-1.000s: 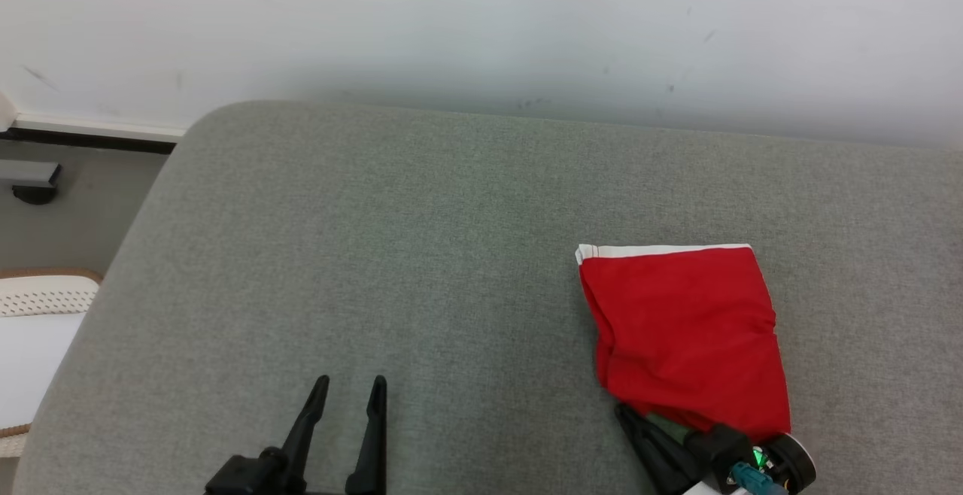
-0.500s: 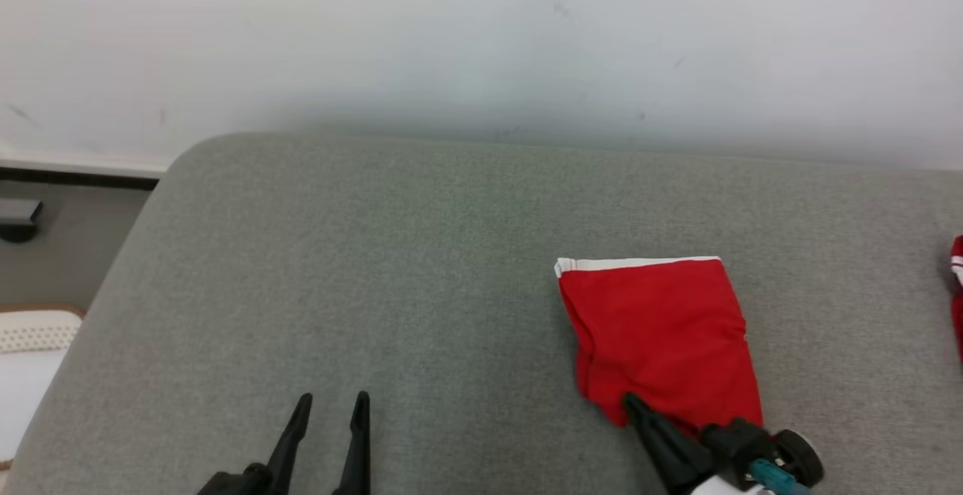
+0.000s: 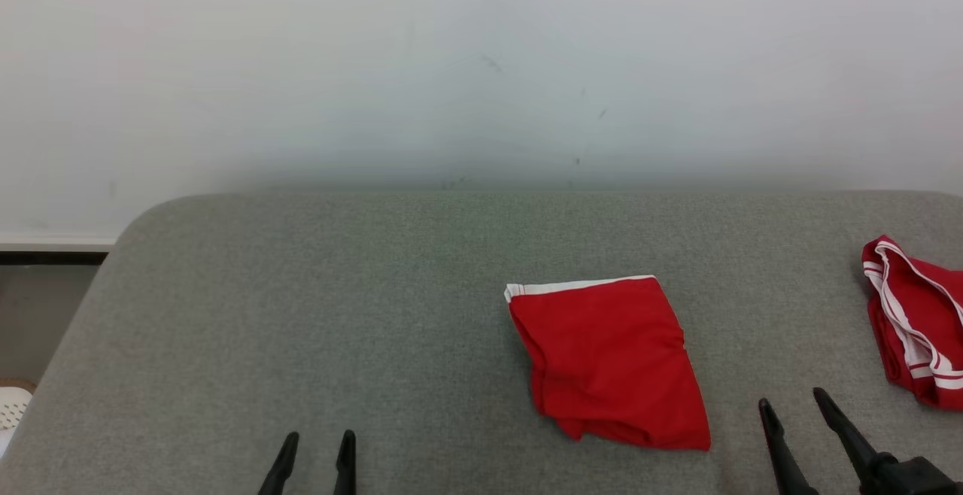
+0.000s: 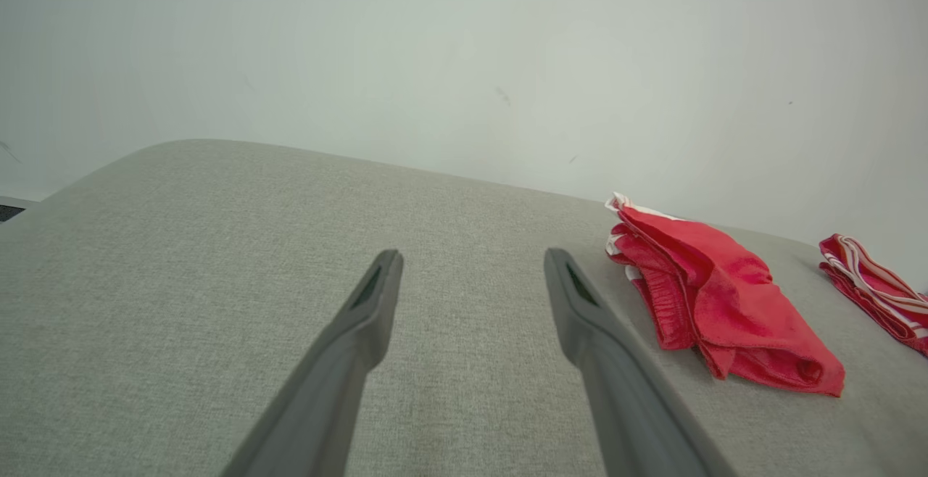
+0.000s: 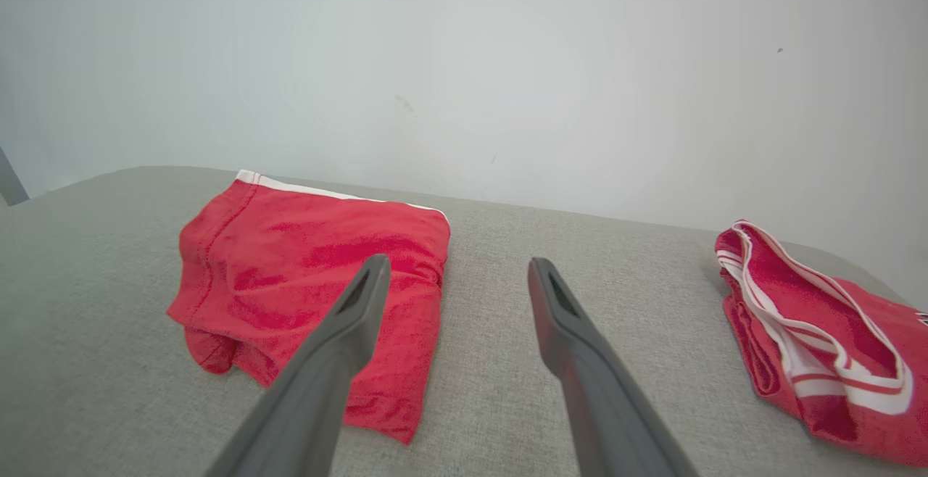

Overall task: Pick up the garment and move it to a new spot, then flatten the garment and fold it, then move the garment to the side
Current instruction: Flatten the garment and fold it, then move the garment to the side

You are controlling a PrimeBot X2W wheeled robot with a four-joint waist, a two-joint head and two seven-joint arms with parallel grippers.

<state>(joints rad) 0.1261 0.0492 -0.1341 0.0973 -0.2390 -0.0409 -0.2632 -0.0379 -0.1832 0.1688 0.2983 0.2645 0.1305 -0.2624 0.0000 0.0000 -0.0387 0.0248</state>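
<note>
Folded red garment [image 3: 609, 363] on grey cushion [image 3: 338, 314], striped cloth [image 3: 914, 326] at right

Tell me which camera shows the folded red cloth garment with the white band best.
The head view: the folded red cloth garment lies whole and uncovered, seen from above. The right wrist view shows it low, with a dark finger across its near corner. The left wrist view shows it nearly edge-on, off to one side.

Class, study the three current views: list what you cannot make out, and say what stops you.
- Head view: the striped garment runs off the right edge, so its full shape is unknown.
- Head view: a pale object at the left edge shows too little to identify.
- Right wrist view: one finger of the right gripper covers part of the folded garment.
</note>
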